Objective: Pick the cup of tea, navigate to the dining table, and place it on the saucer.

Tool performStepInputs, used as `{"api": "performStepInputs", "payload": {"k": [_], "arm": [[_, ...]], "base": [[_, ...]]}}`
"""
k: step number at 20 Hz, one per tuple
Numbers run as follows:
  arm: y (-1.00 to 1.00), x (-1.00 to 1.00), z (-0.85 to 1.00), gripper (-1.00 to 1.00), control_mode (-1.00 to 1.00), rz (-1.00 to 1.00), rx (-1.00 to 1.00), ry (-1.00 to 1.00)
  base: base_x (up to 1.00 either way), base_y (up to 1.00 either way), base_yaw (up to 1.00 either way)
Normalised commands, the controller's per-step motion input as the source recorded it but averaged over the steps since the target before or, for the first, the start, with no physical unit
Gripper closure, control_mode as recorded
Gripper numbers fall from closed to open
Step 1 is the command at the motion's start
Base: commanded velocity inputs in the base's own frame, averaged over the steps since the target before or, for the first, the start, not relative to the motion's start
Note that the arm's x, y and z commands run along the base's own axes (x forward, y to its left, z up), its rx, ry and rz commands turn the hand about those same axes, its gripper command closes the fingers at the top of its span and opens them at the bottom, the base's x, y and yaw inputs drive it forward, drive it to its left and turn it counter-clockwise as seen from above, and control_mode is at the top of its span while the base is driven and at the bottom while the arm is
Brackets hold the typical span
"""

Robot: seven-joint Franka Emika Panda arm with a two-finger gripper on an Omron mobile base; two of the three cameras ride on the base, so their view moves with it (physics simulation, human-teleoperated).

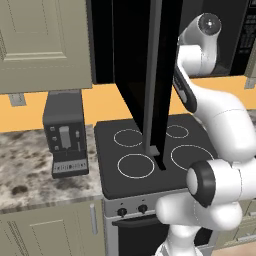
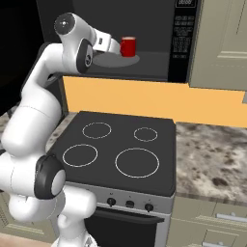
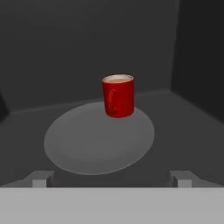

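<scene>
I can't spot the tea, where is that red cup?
The red cup stands upright inside the open microwave above the stove, on the far edge of its turntable.

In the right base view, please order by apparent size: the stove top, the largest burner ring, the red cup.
Largest to smallest, as they look in this view:
1. stove top
2. largest burner ring
3. cup of tea, inside the open microwave; it stands farther from the camera, so it may look smaller than it is.

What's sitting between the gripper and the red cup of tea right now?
Nothing but bare turntable plate: in the hand view the open gripper faces the cup of tea across it.
</scene>
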Motion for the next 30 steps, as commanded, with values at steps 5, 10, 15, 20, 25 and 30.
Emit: {"api": "performStepInputs", "payload": {"k": [5, 10, 15, 20, 25, 30], "arm": [[0.00, 0.00, 0.00, -1.00, -1.00, -0.07, -0.07, 0.07], [0.00, 0.07, -0.07, -1.00, -1.00, -0.05, -0.07, 0.02], [0.00, 0.35, -0.06, -1.00, -1.00, 0.00, 0.00, 0.00], [0.00, 0.29, -0.10, -1.00, -1.00, 0.00, 0.00, 0.00], [0.00, 0.30, -0.06, -1.00, -1.00, 0.00, 0.00, 0.00], [0.00, 0.31, -0.02, -1.00, -1.00, 0.00, 0.00, 0.00]], "base": [[0.00, 0.00, 0.00], [0.00, 0.00, 0.00], [0.00, 0.00, 0.00], [0.00, 0.00, 0.00], [0.00, 0.00, 0.00], [0.00, 0.00, 0.00]]}}
